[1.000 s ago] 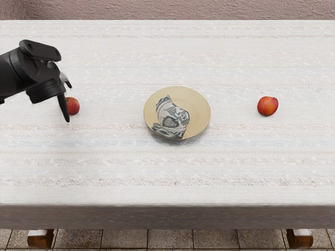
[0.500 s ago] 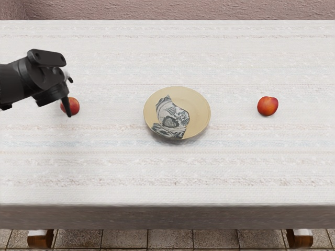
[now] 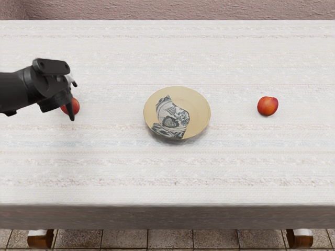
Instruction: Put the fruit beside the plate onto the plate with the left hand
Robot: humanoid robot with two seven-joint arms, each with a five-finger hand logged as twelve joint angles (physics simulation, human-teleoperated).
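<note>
Left hand (image 3: 52, 88) sits over the fruit (image 3: 74, 106) on the tabletop (image 3: 167, 167), well left of the plate (image 3: 201, 110), placed to grasp it; whether it grips, I cannot tell.

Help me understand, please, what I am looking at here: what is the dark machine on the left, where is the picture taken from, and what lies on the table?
This is a simulator's render, seen from the head of a humanoid robot that looks down at a slant on a table. The black arm coming in from the picture's left ends in the left robot hand; the other arm is out of view. In the middle of the table lies a yellowish plate with a dark pattern. A red fruit lies on each side, apart from the plate: the left fruit, partly hidden behind the hand, and the right fruit, out in the open. This view does not show whether the hand already grips the left fruit. Neither fruit is on the plate.
</note>
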